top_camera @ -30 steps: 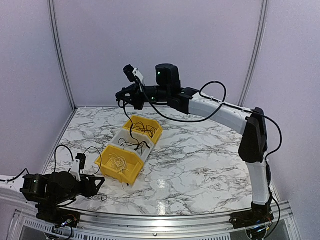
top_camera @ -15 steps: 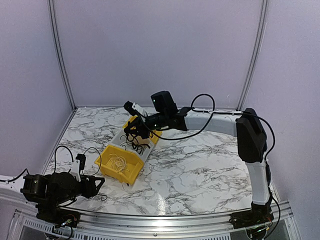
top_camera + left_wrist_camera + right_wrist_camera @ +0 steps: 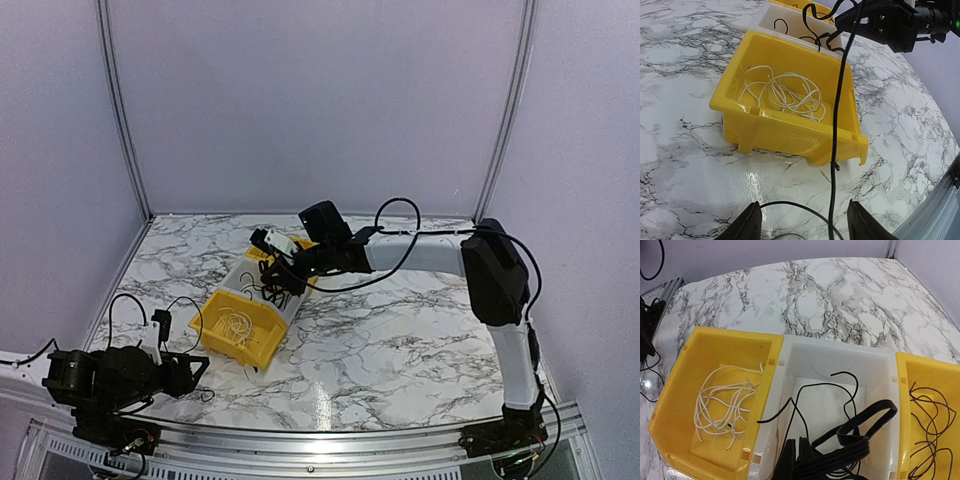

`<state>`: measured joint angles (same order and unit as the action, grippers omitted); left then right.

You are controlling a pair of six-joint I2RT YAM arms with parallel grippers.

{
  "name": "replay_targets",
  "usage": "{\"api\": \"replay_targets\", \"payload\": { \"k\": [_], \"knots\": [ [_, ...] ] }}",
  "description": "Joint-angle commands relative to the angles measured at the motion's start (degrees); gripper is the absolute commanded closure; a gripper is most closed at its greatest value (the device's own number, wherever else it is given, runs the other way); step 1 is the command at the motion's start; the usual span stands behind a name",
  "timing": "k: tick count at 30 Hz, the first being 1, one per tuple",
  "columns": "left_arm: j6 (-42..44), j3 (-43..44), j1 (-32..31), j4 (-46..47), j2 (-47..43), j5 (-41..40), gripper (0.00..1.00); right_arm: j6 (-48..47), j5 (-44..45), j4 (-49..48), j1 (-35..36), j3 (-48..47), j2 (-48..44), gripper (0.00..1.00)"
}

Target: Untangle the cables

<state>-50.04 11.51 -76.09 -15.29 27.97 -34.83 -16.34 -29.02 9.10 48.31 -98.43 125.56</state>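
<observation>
Three bins stand in a row. The near yellow bin (image 3: 252,345) (image 3: 675,405) holds thin white cables (image 3: 722,407) (image 3: 785,95). The white middle bin (image 3: 840,357) (image 3: 243,275) holds black cables (image 3: 825,390) and a looped flat black bundle (image 3: 867,437). The far yellow bin (image 3: 905,390) holds thin black cables (image 3: 930,440). My right gripper (image 3: 275,268) (image 3: 798,457) is down in the white bin, its fingers pressed together on the flat black bundle. My left gripper (image 3: 197,368) (image 3: 807,227) is open and empty, low on the table in front of the near yellow bin (image 3: 785,127).
A thicker black arm cable (image 3: 839,100) hangs across the left wrist view in front of the yellow bin, and another loops on the marble table (image 3: 805,207). Purple walls close the table's back and sides. A metal rail (image 3: 330,440) runs along the near edge.
My right gripper has come down from high above the far bins into the white bin, bringing the hanging black cable with it. My left arm has not moved.
</observation>
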Motion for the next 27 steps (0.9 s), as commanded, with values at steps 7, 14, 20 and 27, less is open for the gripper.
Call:
{"api": "replay_targets", "payload": {
  "k": [7,14,20,27],
  "knots": [
    [0.7,-0.9,-0.3,1.1,-0.6,-1.1,0.39,-7.2,11.2,0.9,2.3,-2.2,2.1,0.86],
    [5.1,0.4,-0.3,2.1,-0.1,-0.8,0.39,-9.6,13.7,1.4,2.3,3.7,-5.0,0.52],
    [14.2,7.8,-0.3,1.9,3.0,0.3,0.42,-9.7,14.2,4.7,1.6,8.8,-14.1,0.44],
    [20.7,15.2,-0.3,5.4,11.8,4.1,0.43,-13.6,-2.1,7.9,1.6,9.2,-23.3,0.49]
  ]
}}
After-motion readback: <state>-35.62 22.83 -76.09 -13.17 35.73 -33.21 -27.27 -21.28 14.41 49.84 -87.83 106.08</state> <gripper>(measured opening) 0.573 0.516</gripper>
